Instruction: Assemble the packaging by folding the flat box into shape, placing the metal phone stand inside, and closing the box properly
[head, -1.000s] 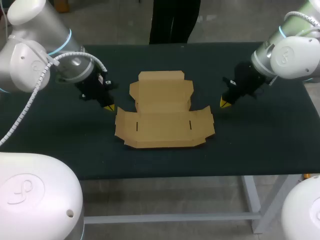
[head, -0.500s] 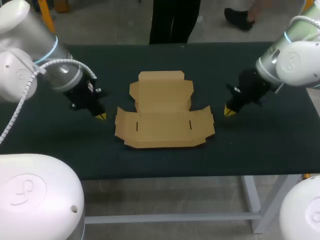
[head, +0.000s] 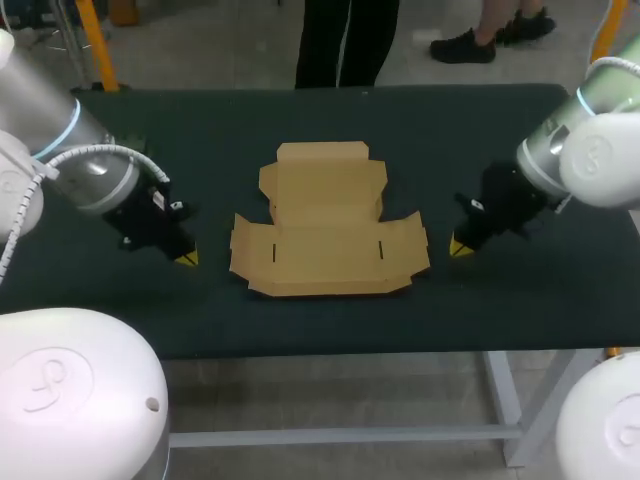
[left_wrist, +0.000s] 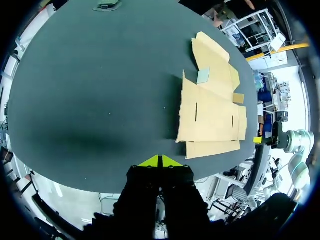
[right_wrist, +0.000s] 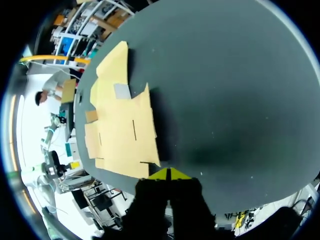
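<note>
Hovering low at the left of the head view, the left gripper (head: 186, 259) is showing its yellow tips pressed together on nothing, near the box's left flap. The right gripper (head: 460, 246), at middle right, is pinched closed too, gripping nothing, close beside the right flap. The box (head: 325, 225) is lying flat and unfolded in the middle of the dark table (head: 300, 110), side flaps spread, its narrower panel pointing toward the frame's top. Both arms are angling down from the frame's sides.
</note>
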